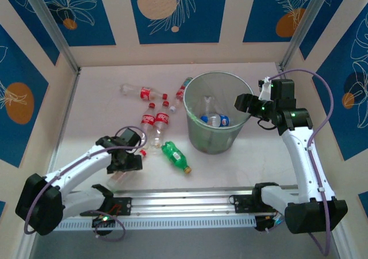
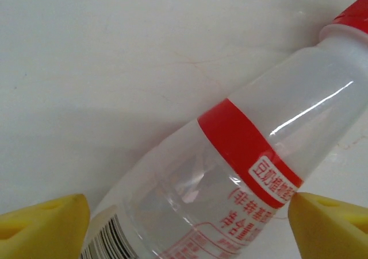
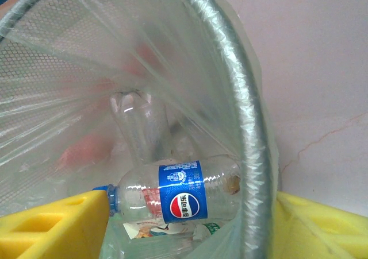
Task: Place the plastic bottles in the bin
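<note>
One clear bottle (image 3: 135, 127) hazy inside the bin (image 3: 248, 115)

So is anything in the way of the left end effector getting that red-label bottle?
Nothing visible. The red-label bottle lies on the table right between the fingers of the left end effector.
</note>
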Available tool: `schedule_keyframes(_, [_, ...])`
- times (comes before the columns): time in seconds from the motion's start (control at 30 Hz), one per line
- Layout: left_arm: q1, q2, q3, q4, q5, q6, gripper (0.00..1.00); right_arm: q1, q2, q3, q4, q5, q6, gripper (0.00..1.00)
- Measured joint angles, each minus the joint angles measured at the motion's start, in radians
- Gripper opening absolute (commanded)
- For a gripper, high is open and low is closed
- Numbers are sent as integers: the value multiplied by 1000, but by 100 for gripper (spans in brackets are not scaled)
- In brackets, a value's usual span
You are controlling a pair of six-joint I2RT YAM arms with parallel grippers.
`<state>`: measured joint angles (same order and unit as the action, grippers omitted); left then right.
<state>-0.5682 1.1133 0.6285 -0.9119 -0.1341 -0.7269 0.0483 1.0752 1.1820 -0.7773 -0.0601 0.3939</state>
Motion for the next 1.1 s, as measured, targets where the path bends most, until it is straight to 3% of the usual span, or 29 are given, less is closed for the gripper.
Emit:
schedule_keyframes(0.13, [-4, 29, 2, 6, -17, 6, 70, 0, 0, 0, 0, 0, 0, 72])
schedule_keyframes(0.53, [-13, 122, 25, 23, -27, 30, 60, -10, -7, 0, -1, 0, 0, 72])
schedule_keyframes(0.83, [-19, 119, 50, 30, -29, 29, 50, -11, -7, 0, 0, -1, 0, 72])
schedule_keyframes(1.1, [-21, 46, 53, 31, -28, 24, 48, -11, -7, -2, 4, -8, 5, 71])
